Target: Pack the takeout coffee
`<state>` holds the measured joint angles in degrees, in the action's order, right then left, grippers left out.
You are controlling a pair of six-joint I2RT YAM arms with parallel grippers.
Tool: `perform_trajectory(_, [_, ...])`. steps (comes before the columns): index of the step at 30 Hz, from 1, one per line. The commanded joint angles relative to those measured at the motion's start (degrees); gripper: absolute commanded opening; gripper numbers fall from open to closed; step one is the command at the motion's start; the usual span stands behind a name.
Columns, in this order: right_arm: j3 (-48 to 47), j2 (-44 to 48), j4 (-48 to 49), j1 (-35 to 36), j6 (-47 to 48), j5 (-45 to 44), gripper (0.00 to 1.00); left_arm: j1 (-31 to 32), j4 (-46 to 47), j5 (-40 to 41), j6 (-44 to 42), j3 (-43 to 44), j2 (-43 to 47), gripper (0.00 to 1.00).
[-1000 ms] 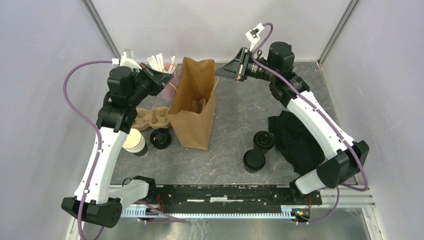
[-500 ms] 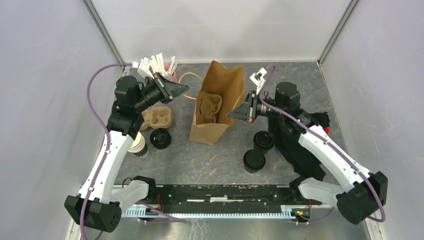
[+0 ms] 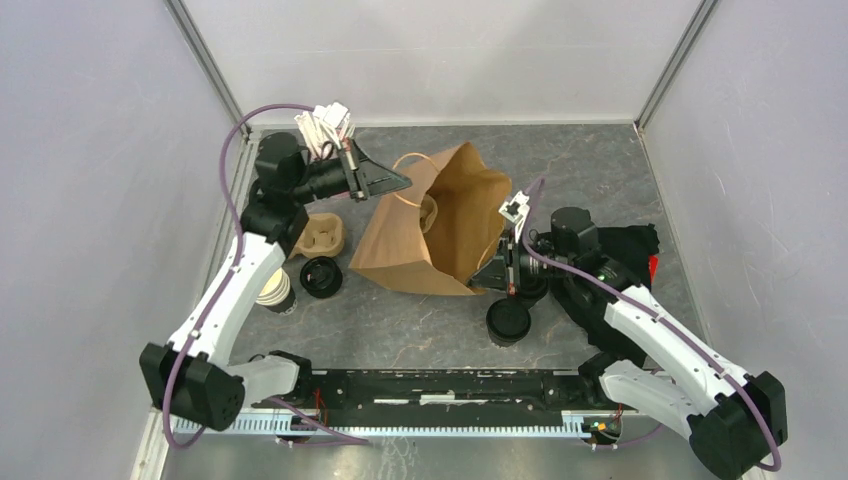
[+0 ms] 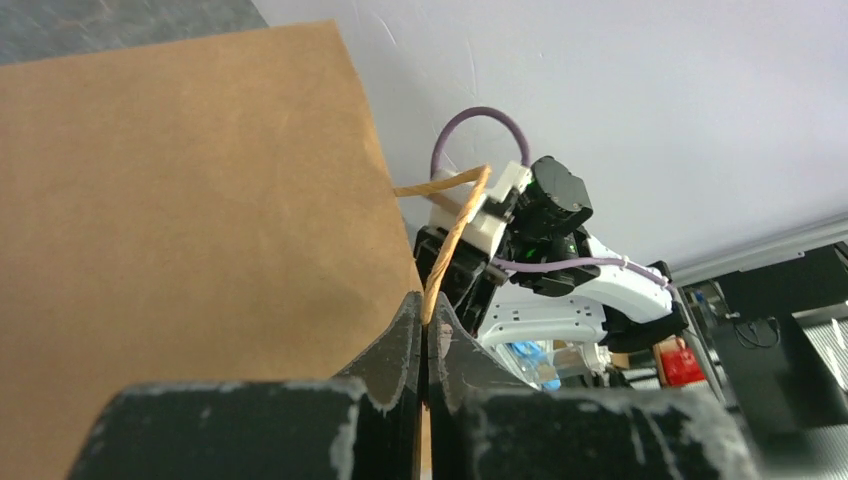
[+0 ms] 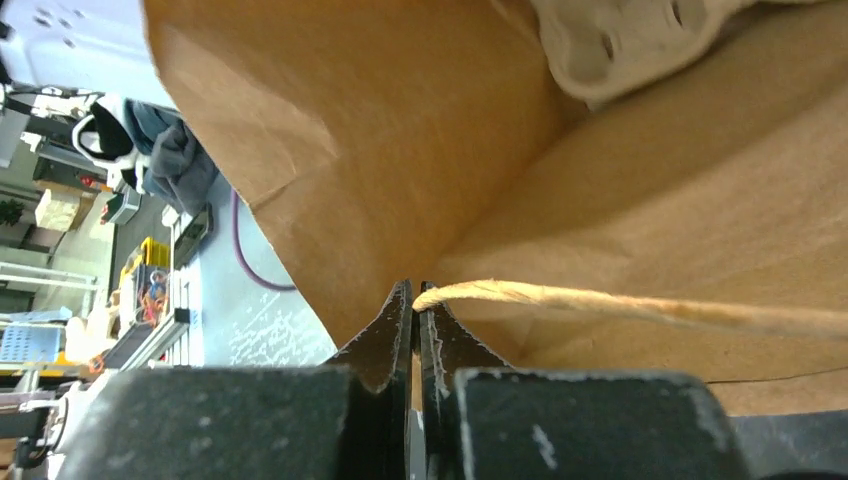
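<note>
Presently, note the left end effector (image 4: 425,325) pressed together on one twine loop handle (image 4: 455,235) of the tall brown paper bag (image 3: 420,250), and the right end effector (image 5: 413,300) pinching the opposite handle (image 5: 600,305) low at the bag mouth, with the bag held tilted above the grey worktop (image 3: 400,330). Locate the takeout coffee outside the bag: one dark paper cup with round black plastic lid (image 3: 508,322) just in front of the right end effector, a second beside it largely masked by that arm, apparently a third (image 3: 321,276) near the left arm. Treat each as light, thin-walled, crushable and liable to spill; take hold around the upper body just under the lid, never by the lid alone. Regard fill level as impossible to tell. Expect only part of the moulded pulp carrier (image 5: 620,40) inside the bag to show.
</note>
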<state>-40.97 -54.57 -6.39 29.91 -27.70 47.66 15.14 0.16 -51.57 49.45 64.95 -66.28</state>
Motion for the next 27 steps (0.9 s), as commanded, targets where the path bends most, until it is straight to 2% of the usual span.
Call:
perform_trajectory(1, [0.0,1.2,-4.3,0.3,6.1,1.8,0.02,3.4,0.1,-2.3,0.8,4.6,-4.0,0.02])
perform_trajectory(5, [-6.2,-2.1,-11.4,0.3,13.3,2.6,0.03,3.5,-2.2,0.4,0.1,4.1,-4.0,0.02])
perform_trajectory(8, [-9.0,-3.2,-11.7,1.0,14.3,1.6,0.03,3.5,-3.3,1.3,0.2,4.2,-4.5,0.02])
perform_trajectory(11, [-16.9,-5.2,-17.2,1.0,16.8,-2.8,0.03,3.5,-1.3,1.7,2.8,4.7,-5.2,0.02])
perform_trajectory(12, [-19.9,-6.1,-18.6,1.0,16.7,-3.2,0.03,3.5,1.5,2.0,5.2,4.4,-5.1,0.02])
perform_trajectory(14, [-23.8,-7.6,-19.7,0.9,15.1,-5.4,0.02,3.4,0.9,4.3,4.8,5.5,-5.1,0.02])
perform_trajectory(15, [-25.3,-8.1,-19.9,0.9,14.4,-7.0,0.02,3.4,-4.1,7.4,2.6,7.2,-5.2,0.02])
perform_trajectory(16, [-27.6,-8.8,-19.9,1.0,13.9,-8.8,0.01,3.4,-12.8,13.3,0.4,9.3,-5.6,0.02])
perform_trajectory(18, [-30.3,-9.6,-16.0,0.8,10.4,-10.6,0.00,3.3,-21.2,19.4,-2.1,12.6,-6.1,0.02])
perform_trajectory(21, [-28.4,-11.7,2.2,0.9,-1.3,-8.6,0.00,2.4,-33.4,31.3,-4.2,15.9,-4.9,0.02])
perform_trajectory(24, [-34.5,-18.7,7.8,0.9,-5.3,-10.2,0.00,0.0,-35.0,40.0,-4.0,15.4,-1.7,0.02])
perform_trajectory(27, [-52.8,-28.9,-2.7,0.6,-3.2,-13.5,0.00,-0.5,-28.4,41.8,-1.3,12.2,0.0,0.02])
